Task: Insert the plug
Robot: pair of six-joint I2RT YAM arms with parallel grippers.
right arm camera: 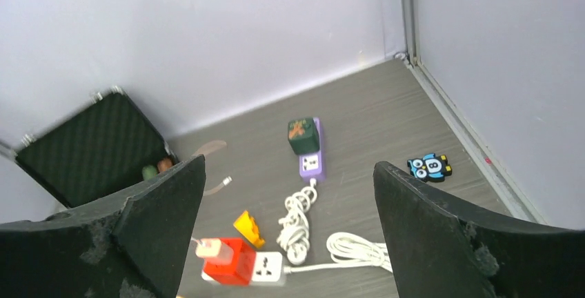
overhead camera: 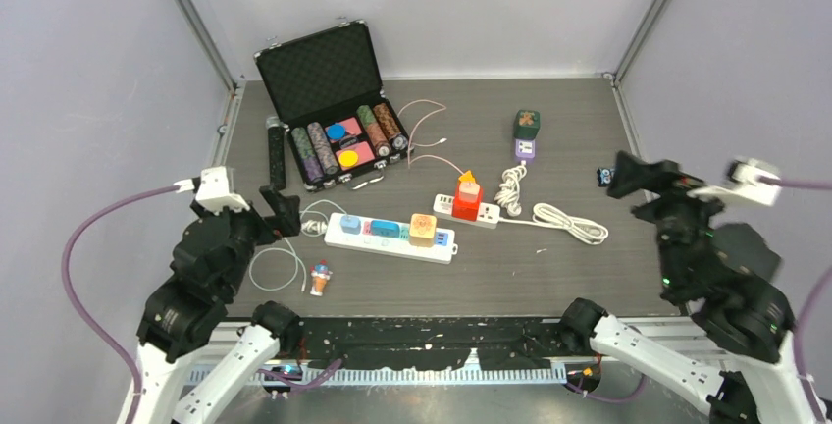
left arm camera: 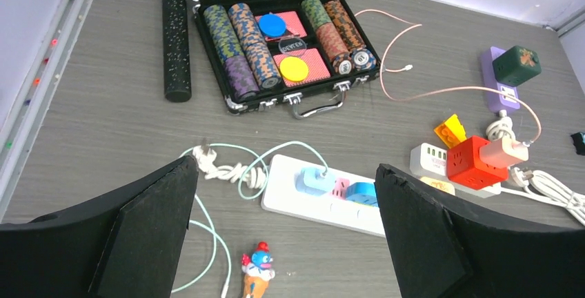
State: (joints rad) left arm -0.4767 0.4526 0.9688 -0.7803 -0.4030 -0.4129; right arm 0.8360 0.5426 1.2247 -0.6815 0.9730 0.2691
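Observation:
A long white power strip point(overhead camera: 390, 237) lies mid-table with a blue charger point(left arm camera: 315, 179), a blue adapter and an orange adapter in it. Its bundled cord ends in a loose white plug point(left arm camera: 205, 154). A short white strip point(overhead camera: 488, 214) carries a red cube adapter point(overhead camera: 467, 203); a yellow adapter point(right arm camera: 248, 229) lies beside it. A purple strip point(right arm camera: 311, 165) holds a green cube point(right arm camera: 303, 136). My left gripper point(overhead camera: 280, 210) hangs open and empty above the long strip's left end, as its wrist view point(left arm camera: 284, 174) shows. My right gripper point(overhead camera: 628, 177) is open and empty, high at the right point(right arm camera: 290, 167).
An open poker chip case point(overhead camera: 334, 100) stands at the back left with a black microphone point(overhead camera: 276, 154) beside it. A clown figure point(overhead camera: 320, 278) lies near the front. White cord bundles point(overhead camera: 569, 220) lie right of centre. An owl figure point(right arm camera: 429, 167) lies by the right wall.

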